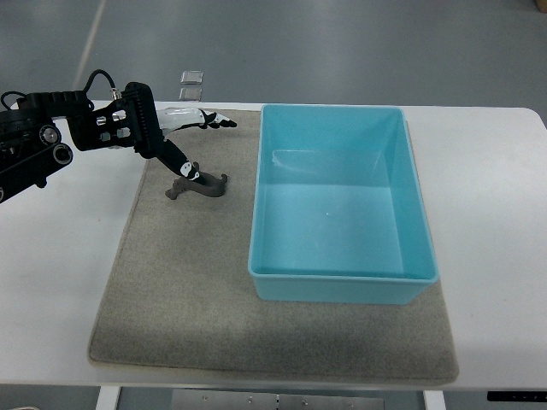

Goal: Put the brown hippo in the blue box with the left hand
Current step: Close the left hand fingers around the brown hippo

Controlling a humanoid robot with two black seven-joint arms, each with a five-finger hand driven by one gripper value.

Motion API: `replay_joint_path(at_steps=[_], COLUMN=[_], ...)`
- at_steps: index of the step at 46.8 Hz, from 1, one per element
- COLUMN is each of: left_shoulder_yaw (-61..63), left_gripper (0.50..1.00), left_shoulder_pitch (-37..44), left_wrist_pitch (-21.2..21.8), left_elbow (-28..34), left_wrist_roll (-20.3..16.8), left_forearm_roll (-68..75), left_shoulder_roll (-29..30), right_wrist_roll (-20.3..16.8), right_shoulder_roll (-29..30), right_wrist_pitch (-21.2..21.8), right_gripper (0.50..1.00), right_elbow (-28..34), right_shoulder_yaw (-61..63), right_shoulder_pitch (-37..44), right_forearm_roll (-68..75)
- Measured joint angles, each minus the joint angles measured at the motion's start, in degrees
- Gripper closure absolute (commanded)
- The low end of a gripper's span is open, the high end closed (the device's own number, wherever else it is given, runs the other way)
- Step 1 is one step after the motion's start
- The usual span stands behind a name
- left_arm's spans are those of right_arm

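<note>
My left hand (184,141) hovers spread, thumb touching the small brown plastic hippo (197,185) on the grey mat (171,282). I judge grasping, lifting and placing into the empty light-blue plastic box (342,286) all remain.

- A white table (496,213) fills most of the view, its far right corner rounded.
- A grey-brown felt mat (179,299) lies flat on the table, covering the middle from near the far edge to close to the near edge; its near right corner reaches just past the middle of the picture's right half.
- A grey floor (342,47) shows beyond the table's far edge, with a pale stripe (90,38) running across it at upper left.
- Two small clear square pieces (191,84) lie on the floor just beyond the table's far edge, one behind the other.
</note>
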Motion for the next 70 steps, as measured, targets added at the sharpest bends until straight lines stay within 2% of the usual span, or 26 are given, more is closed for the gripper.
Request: replay_joint_path(at_steps=[8, 23, 37, 42, 46, 50, 57, 60, 68, 70], left_shoulder_yaw=[0.51, 3.34, 3.37, 3.38, 3.38, 3.37, 3.34, 3.34, 3.34, 3.34], left_gripper=[0.508, 0.508, 0.534, 0.574, 0.647, 0.673, 0.686, 0.722, 0.769, 0.795], left_shoulder_pitch=[0.42, 0.47, 0.51, 0.5, 0.42, 0.36, 0.25, 0.23, 0.21, 0.2], left_wrist_pitch=[0.43, 1.04, 1.45, 1.49, 1.49, 1.6, 2.37, 2.43, 2.46, 2.46], left_elbow=[0.0, 0.15, 0.71, 0.77, 0.74, 0.77, 0.83, 0.82, 0.8, 0.8], left_wrist_roll=[-0.02, -0.02, 0.25, 0.45, 0.5, 0.51, 0.52, 0.52, 0.52, 0.52], left_forearm_roll=[5.83, 6.89, 7.27, 7.27, 7.54, 9.04, 11.43, 11.5, 11.5, 11.5], left_shoulder_roll=[-0.3, -0.36, -0.36, -0.34, -0.34, -0.34, -0.35, -0.36, -0.44, -0.45], right_wrist_roll=[0.0, 0.0, 0.0, 0.0, 0.0, 0.0, 0.0, 0.0, 0.0, 0.0], right_shoulder_roll=[0.0, 0.0, 0.0, 0.0, 0.0, 0.0, 0.0, 0.0, 0.0, 0.0], right_wrist_pitch=[0.0, 0.0, 0.0, 0.0, 0.0, 0.0, 0.0, 0.0, 0.0, 0.0], right_gripper=[0.564, 0.564, 0.564, 0.564, 0.564, 0.564, 0.564, 0.564, 0.564, 0.564], right_elbow=[-0.01, -0.01, 0.0, 0.0, 0.0, 0.0, 0.0, 0.0, 0.0, 0.0], right_shoulder_yaw=[0.0, 0.0, 0.0, 0.0, 0.0, 0.0, 0.0, 0.0, 0.0, 0.0], right_shoulder_pitch=[0.0, 0.0, 0.0, 0.0, 0.0, 0.0, 0.0, -0.03, 0.0, 0.0], right_forearm_roll=[0.0, 0.0, 0.0, 0.0, 0.0, 0.0, 0.0, 0.0, 0.0, 0.0])
